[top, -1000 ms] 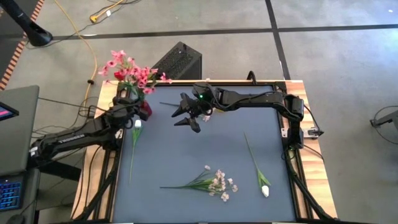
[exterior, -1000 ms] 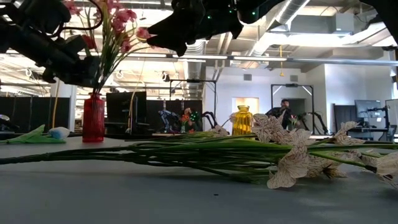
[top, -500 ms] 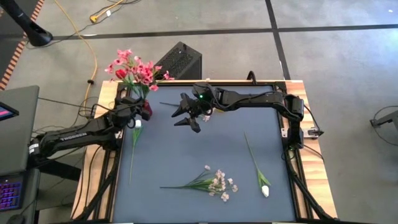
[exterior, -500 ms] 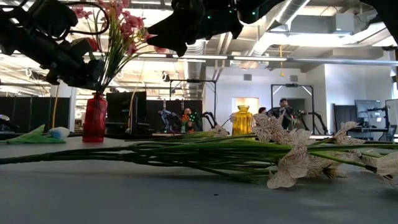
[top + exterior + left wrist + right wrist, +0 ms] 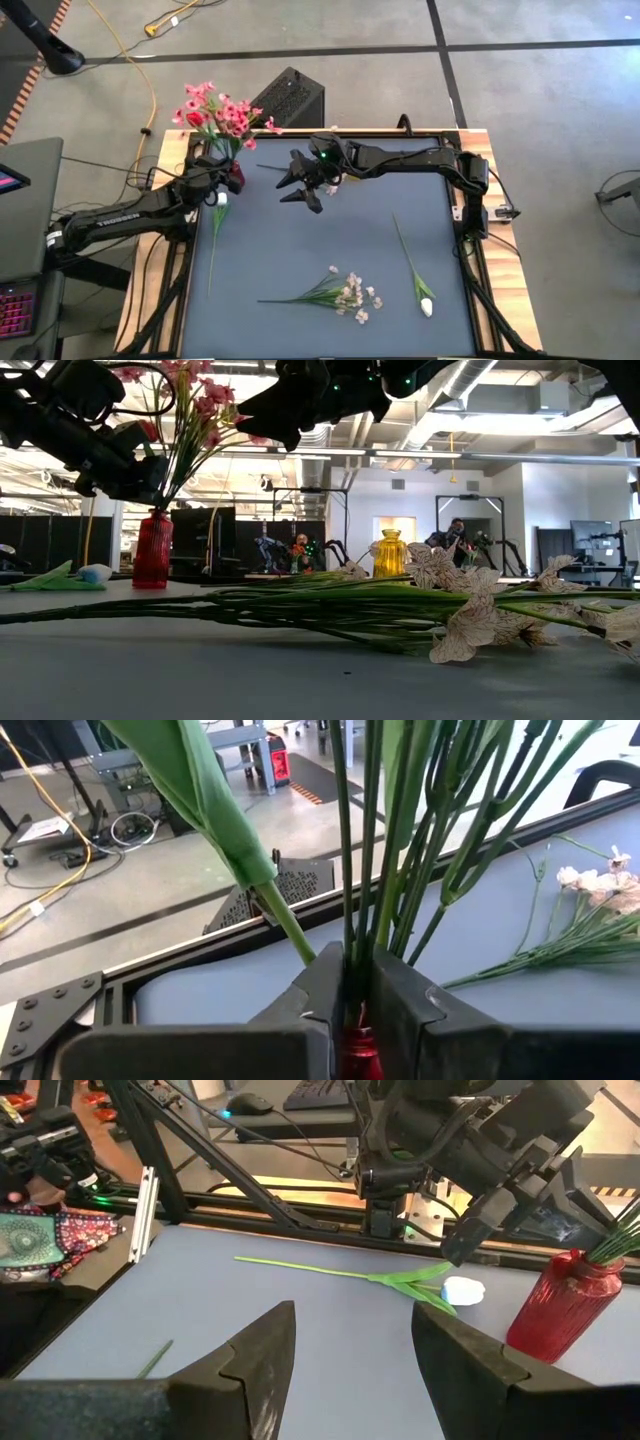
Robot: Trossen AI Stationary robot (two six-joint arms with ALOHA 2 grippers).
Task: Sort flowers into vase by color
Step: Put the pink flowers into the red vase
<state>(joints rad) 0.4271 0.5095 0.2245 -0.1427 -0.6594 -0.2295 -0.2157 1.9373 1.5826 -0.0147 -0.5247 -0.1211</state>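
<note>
A bunch of pink sprays and red buds (image 5: 220,110) stands in the red vase (image 5: 234,176) at the table's far left, and its stems pass through my left gripper (image 5: 357,970), which is just starting to open around them just above the vase mouth (image 5: 357,1048). My right gripper (image 5: 293,186) hovers open over the far middle of the table and touches nothing. One white tulip (image 5: 219,200) lies flat beside the red vase, and another (image 5: 425,303) lies near the right edge. A pale spray (image 5: 345,293) lies on its side at the near middle. The yellow vase (image 5: 390,553) shows clearly only in the low view. My left gripper has the bunch's green stems (image 5: 352,920) between its two fingers, low on the stems and right above the red vase's mouth. The fingers lie across the stems. The bunch stands nearly upright, leaning a little, with its lower ends down in the vase (image 5: 152,550).
The table has a raised black frame (image 5: 478,150). A black box (image 5: 288,97) and a yellow cable (image 5: 140,60) lie on the floor beyond the far edge. A laptop (image 5: 22,230) sits to the left. The mat (image 5: 300,240) is bare between the flowers.
My left gripper, just starting to open around the stems, has barely moved. The bunch's blossom heads swung toward the table's right and now stand more upright over the red vase, which stayed put. Most of this happened in the first half second.
</note>
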